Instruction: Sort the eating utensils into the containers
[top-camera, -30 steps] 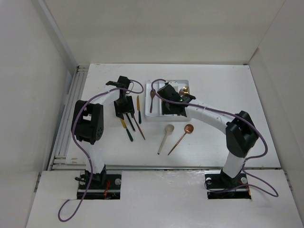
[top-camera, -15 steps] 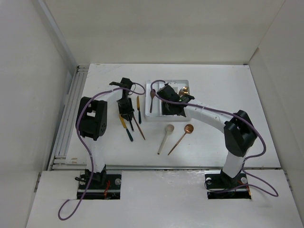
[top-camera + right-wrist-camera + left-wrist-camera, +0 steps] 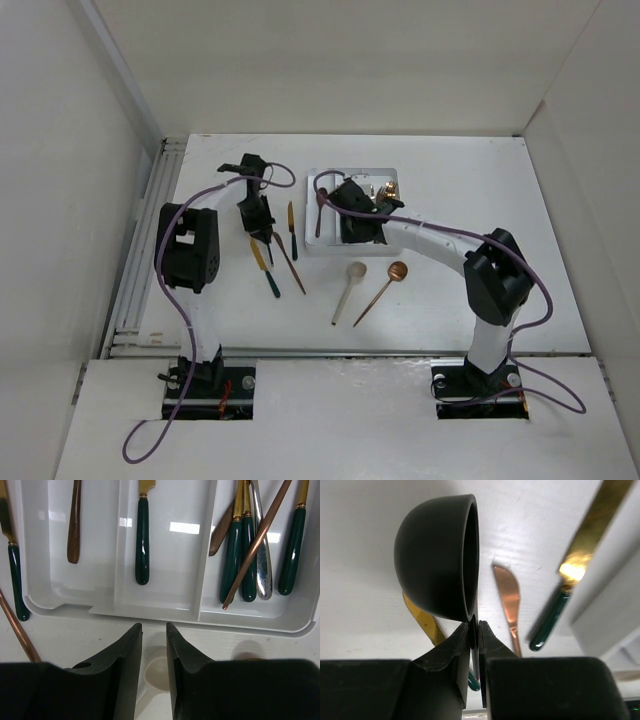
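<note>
My left gripper [image 3: 476, 630] is shut on the thin handle of a black spoon [image 3: 437, 555], whose bowl stands up ahead of the jaws, above the table. In the top view the left gripper [image 3: 258, 215] hangs over the loose utensils left of the white tray [image 3: 330, 250]. My right gripper [image 3: 154, 627] is nearly shut with nothing between its fingers, just short of the tray's near rim [image 3: 150, 611]. The cream spoon [image 3: 157, 672] lies on the table under it. The tray's three compartments hold a brown spoon [image 3: 74, 525], one green-handled utensil [image 3: 142, 540] and several more [image 3: 247, 550].
On the table left of the tray lie a gold knife [image 3: 259, 256], a copper knife [image 3: 290, 262] and a gold, green-handled utensil [image 3: 292, 222]. The cream spoon [image 3: 350, 285] and a copper spoon [image 3: 385, 285] lie in front of the tray. White walls enclose the table.
The left gripper closed on the black spoon and moved slightly toward the back with it. The right gripper hardly moved.
</note>
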`<state>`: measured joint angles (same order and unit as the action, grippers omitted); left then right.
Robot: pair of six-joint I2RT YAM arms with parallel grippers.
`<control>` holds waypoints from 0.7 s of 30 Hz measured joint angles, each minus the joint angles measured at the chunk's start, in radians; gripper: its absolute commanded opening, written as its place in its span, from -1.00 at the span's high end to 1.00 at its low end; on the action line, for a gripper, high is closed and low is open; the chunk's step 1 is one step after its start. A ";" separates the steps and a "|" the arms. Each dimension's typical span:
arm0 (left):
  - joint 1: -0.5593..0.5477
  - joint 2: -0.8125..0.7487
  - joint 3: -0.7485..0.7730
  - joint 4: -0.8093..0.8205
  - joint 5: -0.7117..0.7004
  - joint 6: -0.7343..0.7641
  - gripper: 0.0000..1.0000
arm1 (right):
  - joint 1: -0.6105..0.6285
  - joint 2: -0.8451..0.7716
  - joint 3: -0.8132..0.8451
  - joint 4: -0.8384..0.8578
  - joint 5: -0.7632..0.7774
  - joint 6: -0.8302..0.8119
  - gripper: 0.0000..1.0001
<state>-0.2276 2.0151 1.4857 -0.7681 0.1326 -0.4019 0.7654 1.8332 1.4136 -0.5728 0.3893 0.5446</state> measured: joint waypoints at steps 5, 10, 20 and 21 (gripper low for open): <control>0.045 0.000 0.187 -0.019 0.047 0.022 1.00 | -0.008 0.003 0.034 -0.002 0.006 -0.005 0.37; 0.029 0.000 0.429 0.033 0.090 0.060 1.00 | -0.054 -0.026 0.031 0.011 -0.018 -0.009 0.37; -0.188 0.083 0.466 0.240 0.153 0.092 1.00 | -0.095 -0.165 -0.102 0.032 -0.051 0.008 0.27; -0.201 0.100 0.455 0.251 0.153 0.092 1.00 | -0.094 -0.174 -0.117 0.031 -0.052 0.014 0.24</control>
<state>-0.4286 2.1151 1.9408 -0.5171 0.2852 -0.3099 0.6712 1.6596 1.2968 -0.5419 0.3374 0.5591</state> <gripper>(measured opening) 0.068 0.360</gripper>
